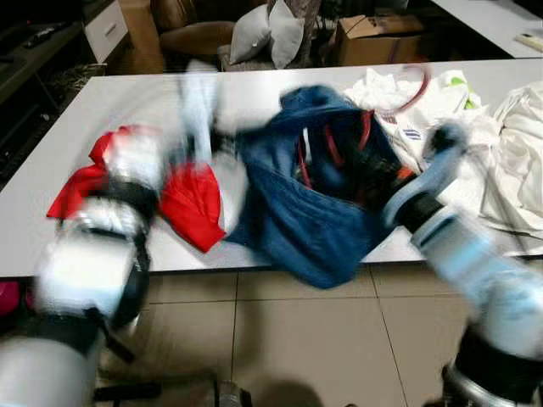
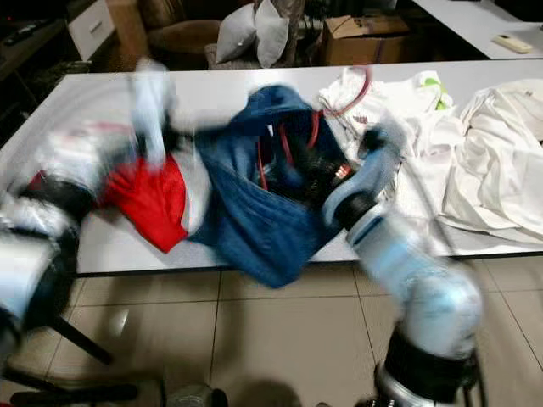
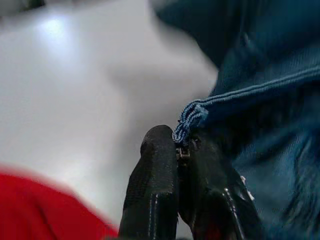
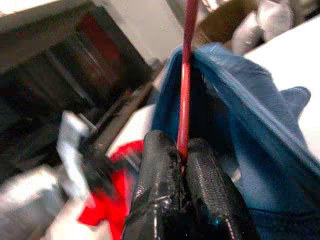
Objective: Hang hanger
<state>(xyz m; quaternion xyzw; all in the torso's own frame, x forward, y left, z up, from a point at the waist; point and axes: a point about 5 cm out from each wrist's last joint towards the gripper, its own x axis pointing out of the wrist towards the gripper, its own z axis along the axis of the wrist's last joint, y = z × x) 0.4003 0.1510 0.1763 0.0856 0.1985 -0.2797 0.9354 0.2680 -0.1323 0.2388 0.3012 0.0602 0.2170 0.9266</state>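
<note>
We are holding a blue denim garment (image 1: 314,212) between both arms above the near edge of a smooth white table (image 1: 110,102), its heavy woven cloth sagging past the tabletop toward the tiled floor (image 1: 280,339). Our left gripper (image 3: 182,150) is pinching the garment's stitched hem, its two ribbed black fingers pressed together on the fabric, a frayed hem end showing between them. Our right gripper (image 4: 182,150) is clamping a thin red hanger (image 4: 186,75), its glossy rod rising straight from between the closed fingers and passing inside the denim opening. Through the head cameras, red curves of the hanger are showing within the garment's collar, at the middle of the table. A crumpled red cloth (image 1: 191,203) is lying to the left of the denim, and loose white garments (image 2: 475,144) are spreading across the right side. Both arms are appearing blurred. A cardboard box (image 1: 377,38) and grey cushions (image 1: 267,34) are sitting beyond the far edge.
</note>
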